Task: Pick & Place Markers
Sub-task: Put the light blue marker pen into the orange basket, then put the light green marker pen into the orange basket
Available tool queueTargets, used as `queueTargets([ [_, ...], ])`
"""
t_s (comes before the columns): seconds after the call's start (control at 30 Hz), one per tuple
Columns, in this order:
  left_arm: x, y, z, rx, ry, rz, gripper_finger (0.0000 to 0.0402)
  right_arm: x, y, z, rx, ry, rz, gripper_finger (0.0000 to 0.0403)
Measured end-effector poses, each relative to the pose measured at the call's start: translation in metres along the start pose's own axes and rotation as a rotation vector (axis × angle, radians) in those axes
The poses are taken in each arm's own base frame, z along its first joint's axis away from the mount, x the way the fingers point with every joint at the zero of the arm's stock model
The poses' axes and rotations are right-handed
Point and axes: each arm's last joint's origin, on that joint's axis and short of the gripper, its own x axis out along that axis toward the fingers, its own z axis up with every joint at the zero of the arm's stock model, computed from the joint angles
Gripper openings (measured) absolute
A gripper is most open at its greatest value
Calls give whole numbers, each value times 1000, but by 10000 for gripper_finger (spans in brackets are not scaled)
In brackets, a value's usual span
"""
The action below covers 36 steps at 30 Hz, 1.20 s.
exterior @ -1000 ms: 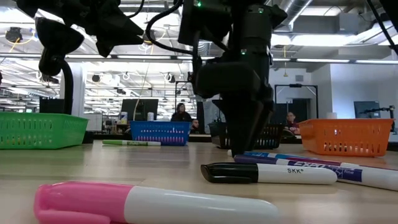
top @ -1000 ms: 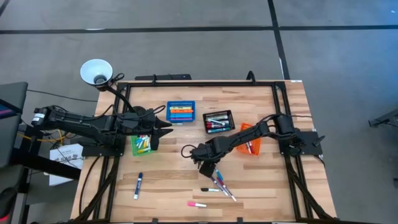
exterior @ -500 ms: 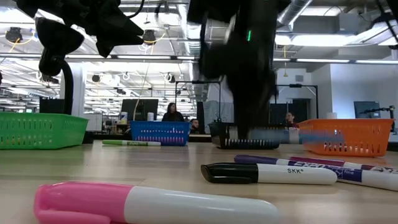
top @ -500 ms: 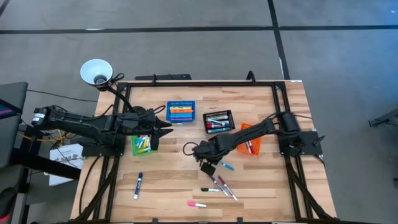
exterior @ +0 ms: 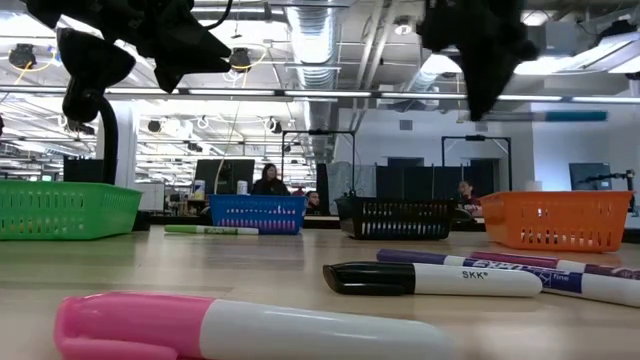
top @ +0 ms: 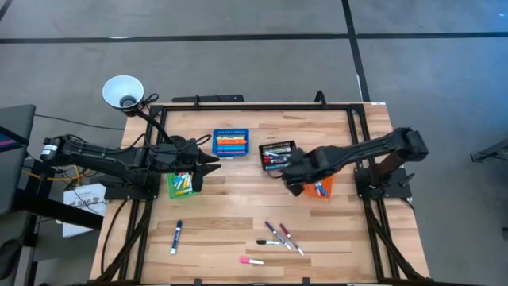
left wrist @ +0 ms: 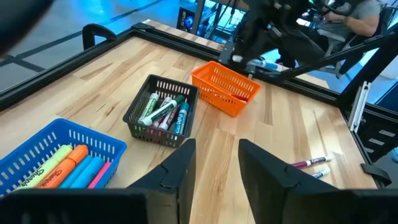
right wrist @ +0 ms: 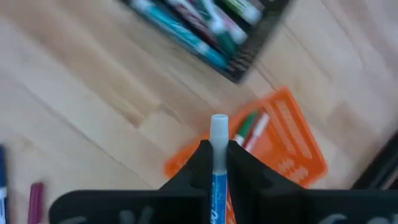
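Wooden desk [top: 238,214] with four bins across the middle: green [top: 180,185], blue [top: 231,144], black [top: 279,154], orange [top: 319,184]. The right end effector [right wrist: 217,163] is up over the orange bin's edge, clenched on a blue marker [right wrist: 217,146] with a white end poking out past the fingers. The left end effector [left wrist: 214,163] sits above the green bin, fingers parted, gripping nothing. Loose markers [top: 280,237] lie in a bunch near the desk's front edge, plus a pink one [top: 252,260] and a blue one [top: 175,236] off by itself.
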Motion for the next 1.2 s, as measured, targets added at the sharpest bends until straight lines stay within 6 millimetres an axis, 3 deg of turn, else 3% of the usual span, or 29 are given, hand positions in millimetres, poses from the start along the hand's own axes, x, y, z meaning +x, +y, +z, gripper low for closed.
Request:
queueTargets([
  [0.3,0,0,0,0,0,0,118,69,-44,-26,326,37,9,24],
  [0.53,0,0,0,0,0,0,118,86,-64,-16,446,10,42,31],
  [0.7,0,0,0,0,0,0,118,95,-66,-9,478,59,43,51],
  [1.03,0,0,0,0,0,0,118,130,-51,-11,378,240,-5,89],
  [1.2,0,0,0,0,0,0,118,125,-46,-3,313,227,21,119],
])
